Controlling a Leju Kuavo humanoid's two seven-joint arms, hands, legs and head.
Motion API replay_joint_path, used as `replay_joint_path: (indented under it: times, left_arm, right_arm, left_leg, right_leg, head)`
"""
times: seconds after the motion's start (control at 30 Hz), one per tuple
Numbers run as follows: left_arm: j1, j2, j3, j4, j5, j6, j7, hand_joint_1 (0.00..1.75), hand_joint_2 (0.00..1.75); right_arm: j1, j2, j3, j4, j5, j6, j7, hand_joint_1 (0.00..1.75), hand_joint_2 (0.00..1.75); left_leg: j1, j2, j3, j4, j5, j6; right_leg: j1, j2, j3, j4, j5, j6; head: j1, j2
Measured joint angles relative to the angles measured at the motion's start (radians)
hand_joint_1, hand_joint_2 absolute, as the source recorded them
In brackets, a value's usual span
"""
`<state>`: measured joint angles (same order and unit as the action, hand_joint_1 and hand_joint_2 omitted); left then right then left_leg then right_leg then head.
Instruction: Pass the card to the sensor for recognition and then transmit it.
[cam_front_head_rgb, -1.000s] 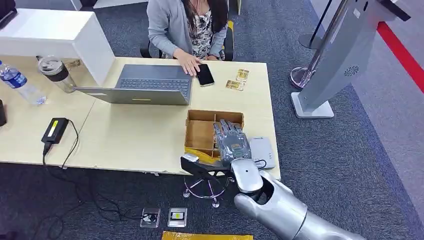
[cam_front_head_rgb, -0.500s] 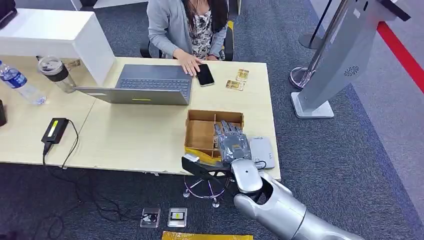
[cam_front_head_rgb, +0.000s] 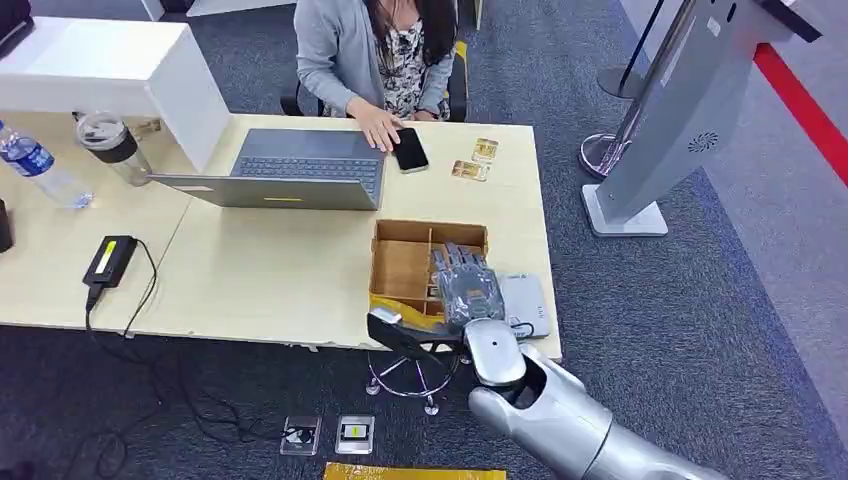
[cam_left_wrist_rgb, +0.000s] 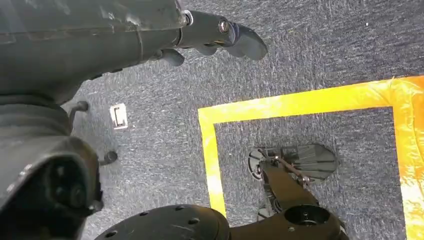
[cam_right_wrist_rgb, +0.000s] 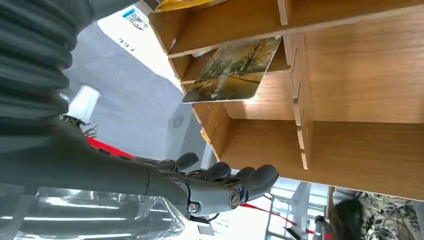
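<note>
A picture card leans in a small compartment of the open wooden box near the table's front right corner. My right hand hovers flat over the box's right side, fingers stretched out and holding nothing. In the right wrist view the same hand stays clear of the card, with the box walls beyond it. The white card sensor lies flat on the table just right of the box and shows again as a white sensor. My left hand hangs over the carpet, empty, with its fingers loosely apart.
A person sits at the far side with a hand by a phone and a laptop. Two gold cards lie near the far right edge. A grey kiosk stands right of the table. A stool sits below the table's front edge.
My right hand has sunk slightly above the box. Everything else is as before.
</note>
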<state>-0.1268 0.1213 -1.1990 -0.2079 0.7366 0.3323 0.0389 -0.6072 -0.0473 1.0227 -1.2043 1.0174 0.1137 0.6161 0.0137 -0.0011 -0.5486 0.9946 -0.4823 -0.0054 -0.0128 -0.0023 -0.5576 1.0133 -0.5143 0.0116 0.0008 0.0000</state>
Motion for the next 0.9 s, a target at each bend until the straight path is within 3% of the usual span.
replay_joint_path:
  times: [0.9]
  left_arm:
    - [0.000, 0.000, 0.000, 0.000, -0.018, -0.007, 0.001, 0.00, 0.00]
  right_arm:
    - [0.013, 0.000, -0.007, 0.022, 0.014, -0.006, 0.000, 0.00, 1.75]
  left_leg:
    - [0.000, 0.000, 0.000, 0.000, 0.000, 0.000]
  right_leg:
    - [0.000, 0.000, 0.000, 0.000, 0.000, 0.000]
  head:
    - [0.000, 0.000]
